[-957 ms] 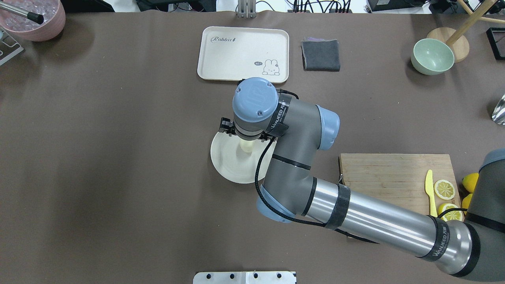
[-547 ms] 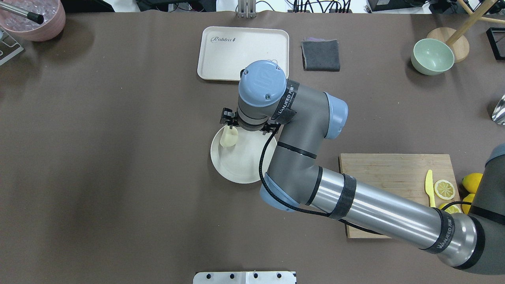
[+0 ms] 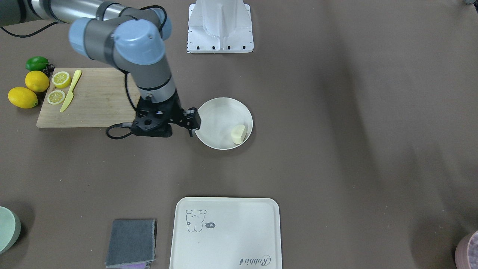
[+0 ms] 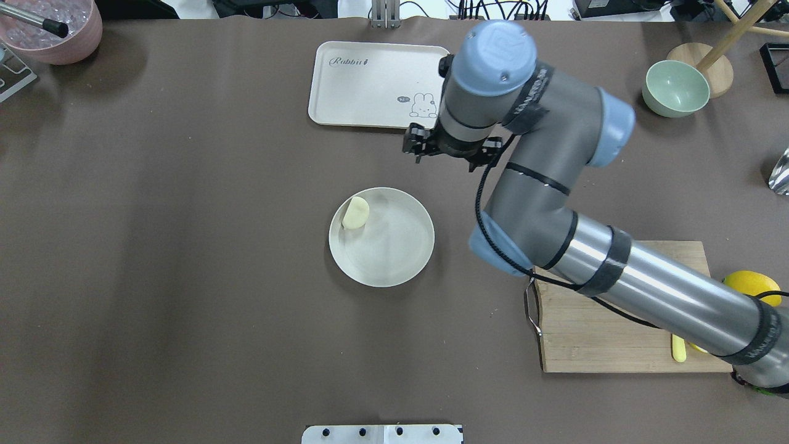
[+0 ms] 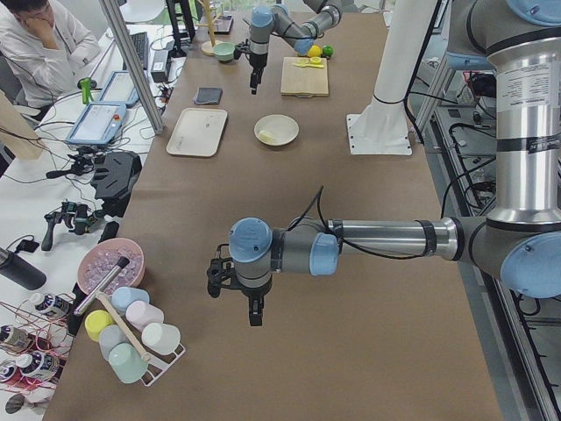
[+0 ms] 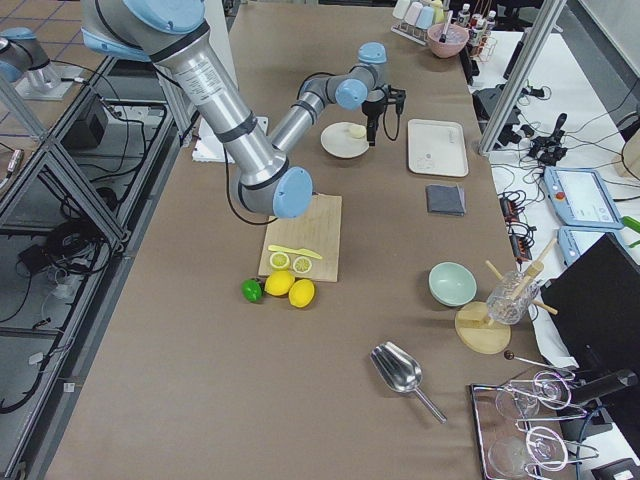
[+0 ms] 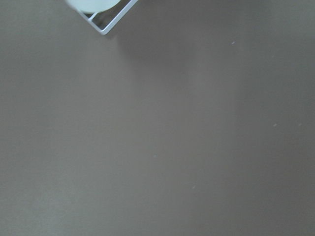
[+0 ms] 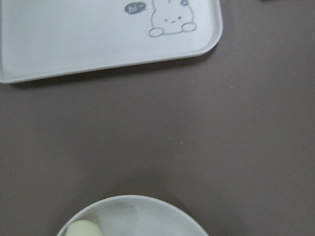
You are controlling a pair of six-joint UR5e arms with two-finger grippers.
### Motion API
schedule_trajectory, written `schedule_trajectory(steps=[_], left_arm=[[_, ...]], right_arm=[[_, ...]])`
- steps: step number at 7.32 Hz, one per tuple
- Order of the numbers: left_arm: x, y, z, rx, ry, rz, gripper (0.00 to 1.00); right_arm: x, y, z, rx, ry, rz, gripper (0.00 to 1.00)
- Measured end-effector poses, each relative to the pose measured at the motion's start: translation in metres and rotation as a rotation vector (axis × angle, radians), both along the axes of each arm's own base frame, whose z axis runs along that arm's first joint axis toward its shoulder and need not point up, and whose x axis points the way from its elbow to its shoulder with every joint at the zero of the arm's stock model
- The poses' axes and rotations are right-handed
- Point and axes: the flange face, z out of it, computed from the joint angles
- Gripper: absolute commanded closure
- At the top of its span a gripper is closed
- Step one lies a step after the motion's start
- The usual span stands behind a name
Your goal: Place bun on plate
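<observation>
The bun (image 4: pixel 355 213) was already down on the round off-white plate (image 4: pixel 394 262) — lying right against the rim on the side nearer the rabbit tray (image 4: pixel 370 86), not in the middle. The right gripper (image 4: pixel 450 151) hung empty above the bare table between plate and tray, touching neither. Its jaws looked spread apart, though the wrist hides most of them from overhead, so take that loosely. The left gripper (image 5: pixel 252 298) was way off by the cup rack (image 5: pixel 131 342), and I couldn't tell from that side view whether it was spread or closed. I'd call this the pull-away after the drop — the placing looks done. The next move just needs the right arm to clear out without clipping the plate, since the bun sat so close to the lip.
</observation>
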Motion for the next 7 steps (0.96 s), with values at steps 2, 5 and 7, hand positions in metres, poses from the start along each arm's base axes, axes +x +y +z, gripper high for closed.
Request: schedule_trajectory(steps=[2, 5, 7], left_arm=[[-0.006, 0.007, -0.007, 0.04, 0.051, -0.008, 0.02], [-0.006, -0.003, -0.019, 0.058, 0.049, -0.007, 0.02], [-0.004, -0.011, -0.017, -0.001, 0.03, -0.002, 0.02]], right_arm=[[0.138, -0.032, 0.068, 0.039, 0.012, -0.071, 0.0], [0.339, -0.03, 0.215, 0.093, 0.054, -0.165, 0.0], [0.437, 0.01, 0.316, 0.055, 0.079, -0.229, 0.0]])
